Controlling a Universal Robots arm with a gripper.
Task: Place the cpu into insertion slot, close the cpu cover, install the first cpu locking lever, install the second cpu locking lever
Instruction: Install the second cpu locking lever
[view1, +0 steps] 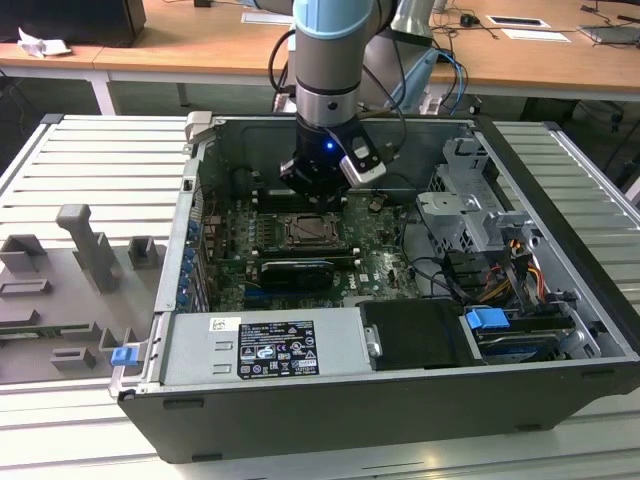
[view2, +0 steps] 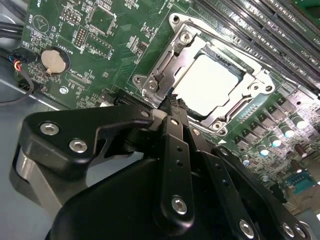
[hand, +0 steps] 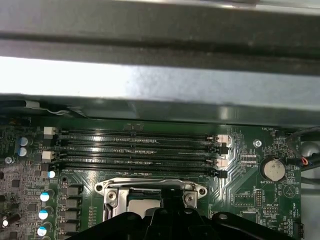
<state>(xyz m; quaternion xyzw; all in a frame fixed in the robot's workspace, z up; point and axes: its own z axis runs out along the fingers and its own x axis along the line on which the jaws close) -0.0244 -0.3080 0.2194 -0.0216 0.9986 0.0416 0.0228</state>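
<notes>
- One arm works inside the open computer case (view1: 560, 300), which lies on its side on a slatted metal table (view1: 90, 170) so that the green motherboard (view1: 375, 245) faces up within reach from above.
- Nearest the second wrist view's lens, the gripper (view2: 174, 102) points down with its black fingers drawn together to a narrow tip; nothing appears to be held between them, though the tip itself is partly masked by the linkage.
- That tip hovers at the edge of the insertion slot (view2: 212, 82), close beside the near corner of its silver frame, a position that suggests work on the socket hardware rather than on carrying a part.
- Seated flat in the slot, the cpu (view2: 212, 80) shows a pale, silvery-grey square top, level with its surround.
- Around it, the cpu cover (view2: 257, 85) lies down as a thin bright metal frame, its window leaving the chip's top exposed.
- Beyond the socket in the first wrist view, four long black memory slots (hand: 135, 150) run parallel, and a round coin battery (hand: 273, 169) sits off to one side.
- Farthest back, wooden desks (view1: 200, 40) line the room behind the arm.
</notes>
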